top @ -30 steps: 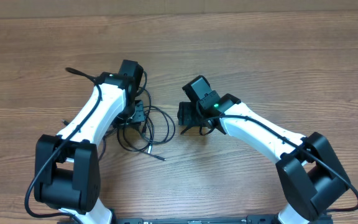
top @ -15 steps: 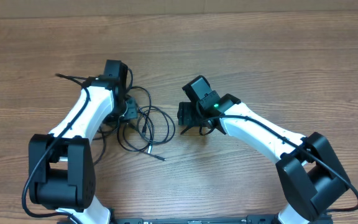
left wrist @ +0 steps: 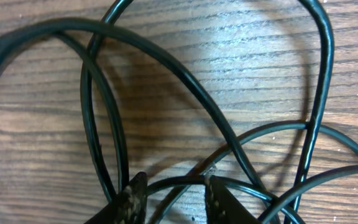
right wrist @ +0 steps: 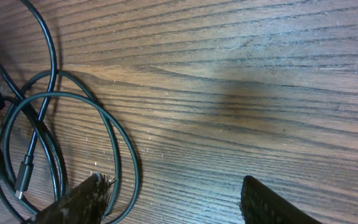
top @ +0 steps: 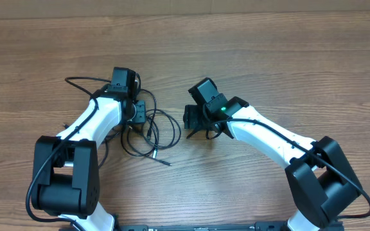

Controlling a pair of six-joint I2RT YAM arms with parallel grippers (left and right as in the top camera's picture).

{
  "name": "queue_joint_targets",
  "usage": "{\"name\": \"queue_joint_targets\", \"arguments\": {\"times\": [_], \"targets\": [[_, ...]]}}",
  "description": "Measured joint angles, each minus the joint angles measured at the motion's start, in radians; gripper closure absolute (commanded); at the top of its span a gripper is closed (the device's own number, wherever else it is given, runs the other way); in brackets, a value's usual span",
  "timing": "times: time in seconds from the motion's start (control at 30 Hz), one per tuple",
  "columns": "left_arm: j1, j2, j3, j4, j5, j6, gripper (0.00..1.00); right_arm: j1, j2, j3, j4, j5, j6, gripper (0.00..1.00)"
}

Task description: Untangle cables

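At the near edge of the table (top: pixel 268 58) stood the two black arm bases. The left arm (top: pixel 92 125) and the right arm (top: pixel 268 135), both white with black joints, reached away from that edge and bent inward toward the middle of the surface.

Beyond the bases and left of centre lay the cables (top: pixel 151 131). They were thin black cords in loose, overlapping loops, flat on the wood. One loose end (top: pixel 166 163) trailed out of the tangle toward the near edge.

The left gripper (top: pixel 138 117) sat over the left part of those loops, pointing down at them. In the left wrist view its fingertips (left wrist: pixel 132 199) stood partly apart, so the jaws were open. One strand (left wrist: pixel 173 182) ran across just ahead of the gap and was not pinched. Whether the pads touched it could not be told. Further loops curved over the wood grain beyond the fingers, crossing one another.

The right gripper (top: pixel 190 119) hung to the right of the tangle, near the outermost loop but apart from it. Its fingers (right wrist: pixel 86 199) were spread wide over bare wood, open and holding nothing. In the right wrist view the loops lay off to the left, one curve passing just beside the left finger. A small plug connector (right wrist: pixel 23 173) rested among the strands near the picture's left edge.
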Motion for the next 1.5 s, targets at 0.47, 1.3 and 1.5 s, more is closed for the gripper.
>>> {"name": "queue_joint_targets", "arguments": {"times": [0.47,1.3,1.5], "targets": [[0.0,0.0,-0.006,0.129,0.0,-0.264,0.61,0.0,0.0,0.0,0.001,0.0,0.0,0.32],[0.064,0.002,0.014,-0.158,-0.035,-0.179,0.76,0.0,0.0,0.0,0.001,0.0,0.0,0.27],[0.064,0.002,0.014,-0.124,-0.088,-0.14,0.68,0.0,0.0,0.0,0.002,0.0,0.0,0.27]]}}
